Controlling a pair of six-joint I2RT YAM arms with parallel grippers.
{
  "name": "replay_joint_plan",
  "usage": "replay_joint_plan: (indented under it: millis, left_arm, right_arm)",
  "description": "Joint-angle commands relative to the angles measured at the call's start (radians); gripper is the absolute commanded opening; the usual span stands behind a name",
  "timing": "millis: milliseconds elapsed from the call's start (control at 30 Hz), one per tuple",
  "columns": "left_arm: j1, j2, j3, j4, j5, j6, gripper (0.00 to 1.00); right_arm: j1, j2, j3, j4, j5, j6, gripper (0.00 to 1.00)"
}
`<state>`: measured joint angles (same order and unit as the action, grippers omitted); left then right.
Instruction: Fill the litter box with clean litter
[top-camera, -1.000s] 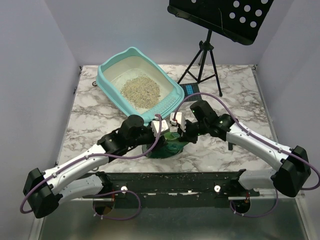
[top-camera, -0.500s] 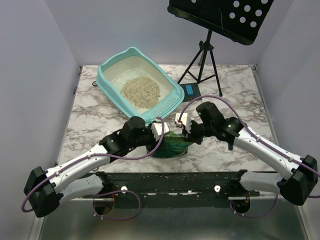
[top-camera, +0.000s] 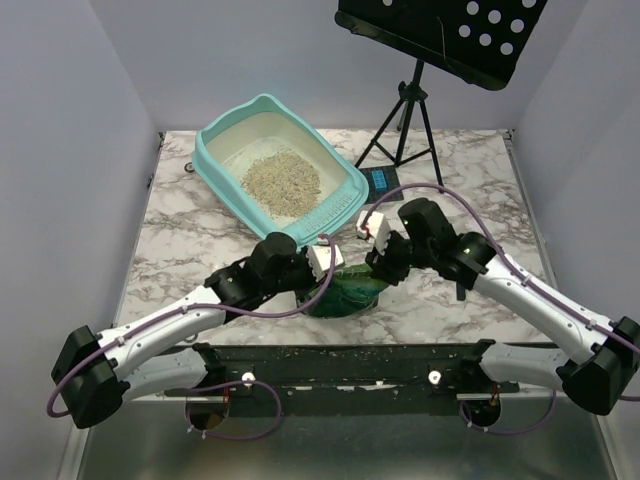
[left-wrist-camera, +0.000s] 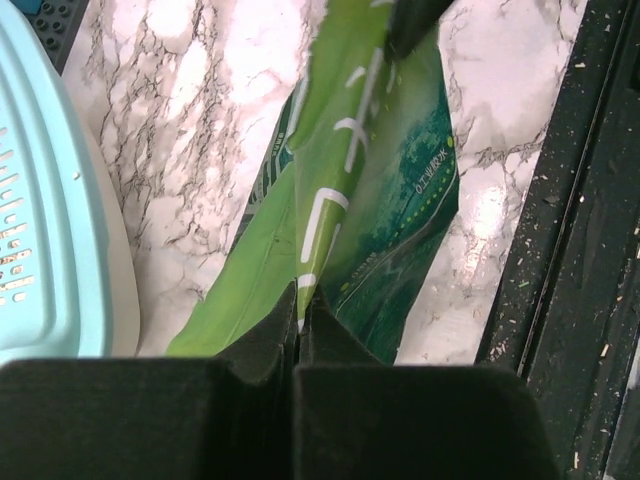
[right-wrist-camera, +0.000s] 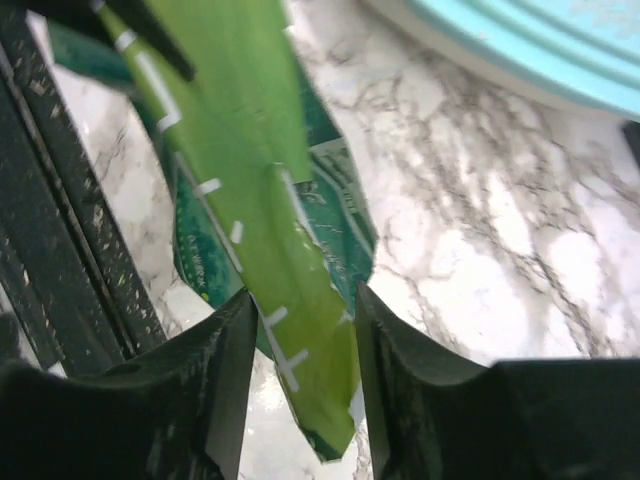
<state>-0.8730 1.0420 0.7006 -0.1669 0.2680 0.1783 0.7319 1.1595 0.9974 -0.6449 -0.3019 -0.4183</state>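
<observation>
beneath left claw (top-camera: 335, 268): green bag (top-camera: 347, 294) mostly hidden | contents unseen

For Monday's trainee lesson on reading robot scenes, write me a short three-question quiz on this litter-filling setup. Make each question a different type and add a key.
1. True or false: the litter box already holds a pile of litter.
2. What is the left tool shut on? A) the green bag B) the box's rim C) a tripod leg
3. In a few words: which edge of the box faces the bag?
Key: 1 true; 2 A; 3 the slotted edge.
</observation>
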Motion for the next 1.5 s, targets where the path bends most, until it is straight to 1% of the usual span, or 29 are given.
replay_joint_plan:
  millis: [0,67,133,167,233,333,400,500,567,633,667,733,767,800,833,867,933,1033,1133,1267,1467]
  left_arm:
    - [-0.021,-0.046,-0.019,-0.017,-0.032,-0.026,0.0]
    - [-0.026,-0.048,-0.013,-0.016,-0.044,-0.045,0.0]
    - [-0.032,-0.031,0.0,-0.026,-0.059,-0.063,0.0]
    - [-0.038,-0.027,0.007,-0.032,-0.075,-0.069,0.0]
    - [-0.043,-0.031,0.016,-0.037,-0.105,-0.085,0.0]
    - [-0.044,-0.057,0.013,-0.031,-0.154,-0.099,0.0]
    - [-0.044,-0.069,0.011,-0.037,-0.183,-0.103,0.0]
    - [-0.043,-0.082,0.023,-0.051,-0.23,-0.117,0.0]
    - [-0.043,-0.091,0.036,-0.056,-0.24,-0.14,0.0]
    - [-0.043,-0.089,0.049,-0.062,-0.242,-0.16,0.0]
    - [-0.043,-0.086,0.056,-0.068,-0.231,-0.172,0.0]
    - [-0.043,-0.085,0.068,-0.078,-0.236,-0.203,0.0]
    - [-0.043,-0.086,0.069,-0.082,-0.243,-0.209,0.0]
    - [-0.043,-0.088,0.074,-0.088,-0.257,-0.215,0.0]
    - [-0.043,-0.092,0.076,-0.094,-0.26,-0.217,0.0]
    - [-0.044,-0.099,0.074,-0.098,-0.288,-0.218,0.0]
    - [-0.044,-0.117,0.073,-0.102,-0.309,-0.226,0.0]
    - [-0.044,-0.143,0.066,-0.098,-0.303,-0.23,0.0]
    - [-0.052,-0.158,0.065,-0.098,-0.299,-0.237,0.0]
    - [-0.064,-0.18,0.056,-0.097,-0.311,-0.234,0.0]
    - [-0.077,-0.192,0.054,-0.102,-0.325,-0.229,0.0]
  right_arm:
    - [-0.012,-0.063,0.089,0.017,0.277,0.16,0.57]
    - [-0.035,-0.09,0.102,0.01,0.395,0.26,0.65]
    - [-0.086,-0.112,0.116,-0.031,0.418,0.337,0.67]
    - [-0.126,-0.121,0.118,-0.047,0.444,0.386,0.67]
    - [-0.233,-0.15,0.09,-0.053,0.477,0.474,0.67]
    - [-0.447,-0.161,0.02,-0.045,0.492,0.568,0.69]
    - [-0.527,-0.162,-0.034,-0.007,0.552,0.624,0.69]
    - [-0.649,-0.141,-0.1,0.045,0.514,0.674,0.68]
    - [-0.707,-0.123,-0.131,0.063,0.537,0.699,0.68]
    - [-0.781,-0.101,-0.164,0.082,0.521,0.716,0.66]
    - [-0.813,-0.087,-0.174,0.082,0.486,0.717,0.64]
    - [-0.853,-0.055,-0.187,0.082,0.42,0.719,0.63]
    - [-0.876,-0.04,-0.195,0.077,0.355,0.73,0.62]
    - [-0.893,-0.021,-0.204,0.073,0.31,0.737,0.6]
    - [-0.905,0.003,-0.21,0.071,0.232,0.737,0.59]
    - [-0.91,0.026,-0.212,0.061,0.212,0.742,0.57]
    - [-0.913,0.052,-0.227,0.045,0.219,0.768,0.57]
    - [-0.924,0.06,-0.263,0.057,0.208,0.777,0.56]
    - [-0.936,0.045,-0.29,0.06,0.216,0.797,0.56]
    - [-0.947,0.022,-0.309,0.054,0.267,0.826,0.56]
    - [-0.951,0.069,-0.318,0.051,0.299,0.845,0.57]
